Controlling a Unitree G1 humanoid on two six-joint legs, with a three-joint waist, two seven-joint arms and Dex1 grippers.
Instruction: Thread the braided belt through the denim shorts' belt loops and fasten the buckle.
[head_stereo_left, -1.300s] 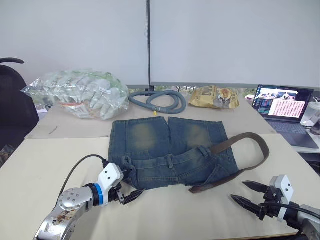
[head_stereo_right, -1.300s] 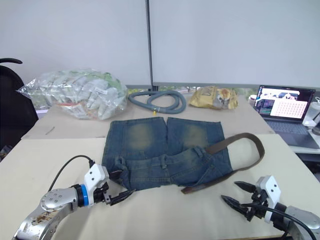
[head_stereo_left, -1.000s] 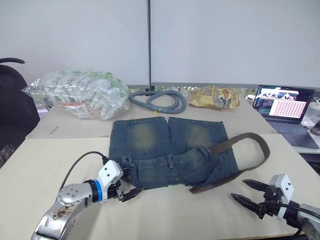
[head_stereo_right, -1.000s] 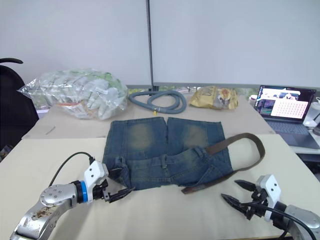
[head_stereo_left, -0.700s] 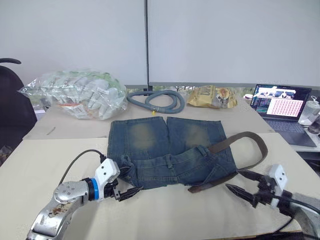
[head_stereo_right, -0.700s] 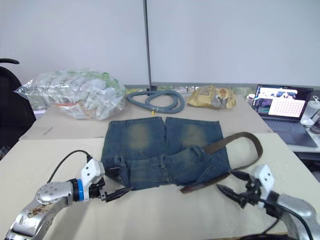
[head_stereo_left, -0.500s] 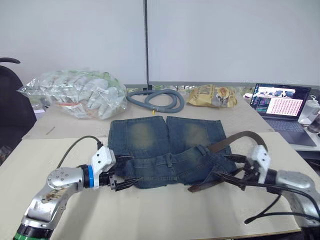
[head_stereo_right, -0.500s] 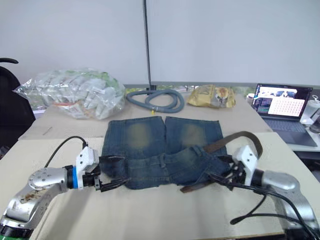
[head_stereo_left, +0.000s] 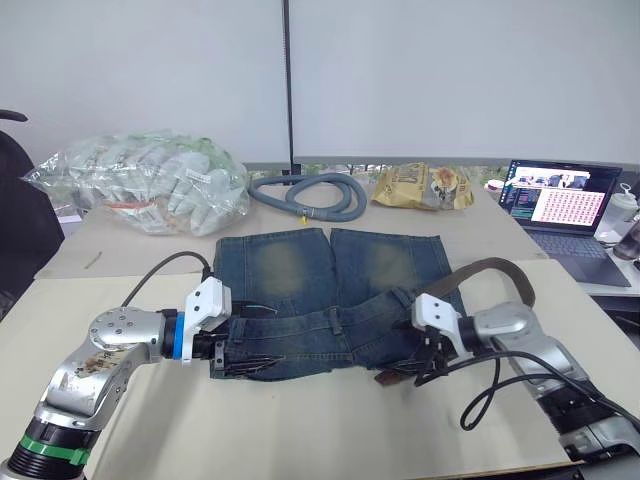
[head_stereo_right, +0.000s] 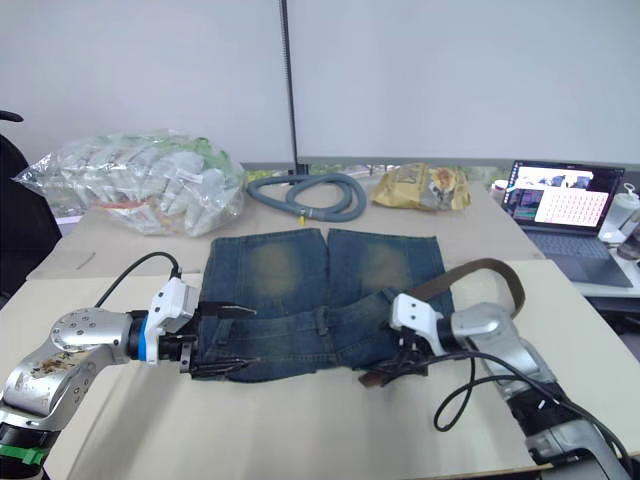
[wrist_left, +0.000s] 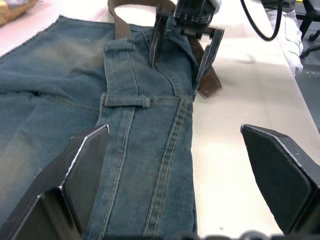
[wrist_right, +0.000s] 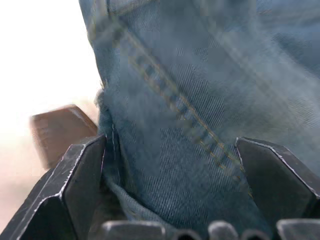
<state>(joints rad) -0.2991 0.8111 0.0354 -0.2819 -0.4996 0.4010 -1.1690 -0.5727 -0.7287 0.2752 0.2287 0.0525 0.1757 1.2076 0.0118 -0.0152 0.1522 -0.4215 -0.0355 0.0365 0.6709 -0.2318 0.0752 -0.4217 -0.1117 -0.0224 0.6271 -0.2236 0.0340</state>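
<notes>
The right gripper has come in from the near table edge to the waistband since the earlier frames. Lying flat across the middle of the head views, the table (head_stereo_left: 330, 430) carries the denim shorts (head_stereo_left: 335, 275), legs pointing toward the top of the frame and waistband toward the bottom. Toward the right of the frame, the braided belt (head_stereo_left: 500, 268) arcs out from the shorts' right side, loops over the bare tabletop and returns under the waistband's right corner, where its dark brown end pokes out just below the denim. I cannot tell where the buckle sits.

At the lower left of the frame the left gripper (head_stereo_left: 250, 350) hovers over the waistband's left end, its fingers spread wide apart with denim below them; the left wrist view shows one of the belt loops (wrist_left: 126, 101) lying across the band ahead of it. Lower right of centre, the right gripper (head_stereo_left: 425, 365) is at the waistband's right corner beside the belt end, fingers parted around the denim edge without pinching it.

In the upper part of the frame lie a plastic bag (head_stereo_left: 140, 185), a grey hose (head_stereo_left: 305, 193), a snack packet (head_stereo_left: 420, 187) and, at the right edge, a laptop (head_stereo_left: 560, 200).
</notes>
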